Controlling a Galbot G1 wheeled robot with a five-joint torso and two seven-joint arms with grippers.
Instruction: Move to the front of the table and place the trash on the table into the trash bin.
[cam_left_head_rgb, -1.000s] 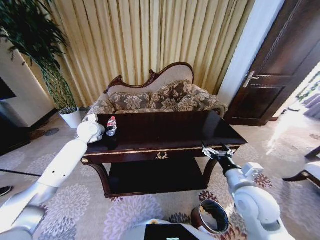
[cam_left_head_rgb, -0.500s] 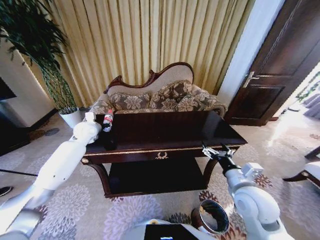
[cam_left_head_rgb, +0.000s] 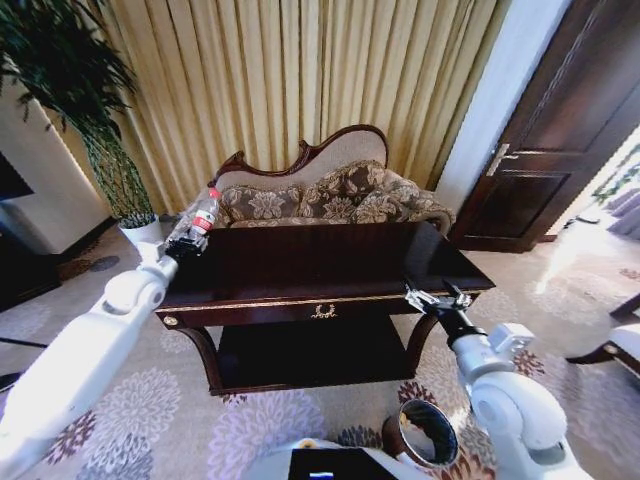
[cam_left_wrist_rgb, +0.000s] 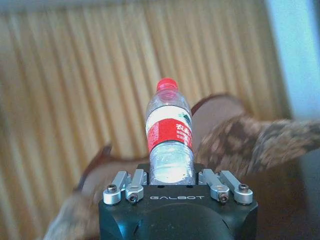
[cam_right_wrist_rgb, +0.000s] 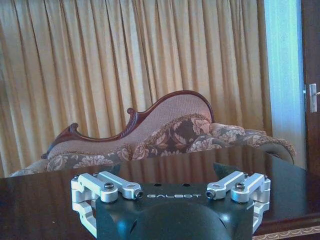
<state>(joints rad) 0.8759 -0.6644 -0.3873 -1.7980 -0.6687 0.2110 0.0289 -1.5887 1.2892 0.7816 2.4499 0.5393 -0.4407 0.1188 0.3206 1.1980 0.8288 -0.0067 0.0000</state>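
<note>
The trash is a clear plastic bottle with a red cap and a white and red label. It hangs tilted above the left end of the dark glossy table, clear of the top. My left gripper is shut on its lower half. In the left wrist view the bottle rises straight out of the left gripper. My right gripper is open and holds nothing at the table's front right corner. The right gripper looks low across the table top. The trash bin, dark with a shiny rim, stands on the carpet below my right arm.
A patterned sofa with a carved wooden back stands right behind the table, before gold curtains. A potted plant in a white pot is at the far left. A dark door is at the right. Open carpet lies in front of the table.
My left gripper has lifted the bottle off the table's left end, up and to the left, and the bottle now leans. The right arm has barely moved.
</note>
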